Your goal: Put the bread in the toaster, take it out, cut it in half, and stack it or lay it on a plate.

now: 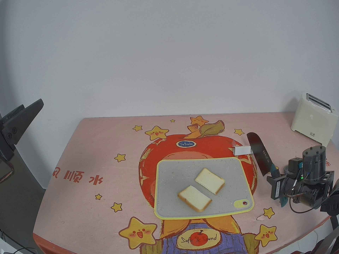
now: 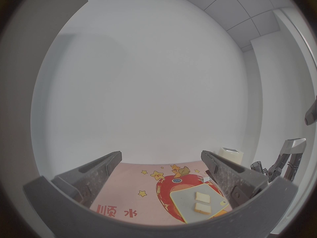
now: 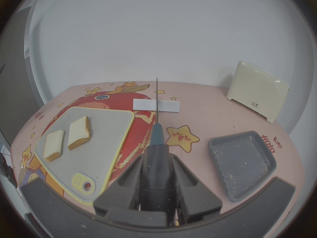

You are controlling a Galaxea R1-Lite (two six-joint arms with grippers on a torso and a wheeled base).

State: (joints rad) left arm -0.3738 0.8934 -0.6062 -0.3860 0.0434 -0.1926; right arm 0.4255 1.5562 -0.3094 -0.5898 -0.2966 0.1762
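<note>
Two bread halves (image 1: 209, 181) (image 1: 195, 198) lie side by side on the grey, yellow-rimmed cutting board (image 1: 176, 173) at the table's middle. My right gripper (image 1: 279, 188) is to the right of the board, shut on the teal handle of a knife (image 3: 157, 139). The dark blade (image 1: 259, 152) points away toward a white block (image 1: 243, 150). A dark grey square plate (image 3: 242, 162) with crumbs sits beside that gripper. The cream toaster (image 1: 314, 119) stands at the far right corner. My left gripper (image 2: 161, 172) hangs open, high off the table's left side.
The table (image 1: 106, 166) has a cartoon apple and star print. A wall stands right behind its far edge. Bare tabletop stretches left of the cutting board. The table's front right edge runs close under my right arm.
</note>
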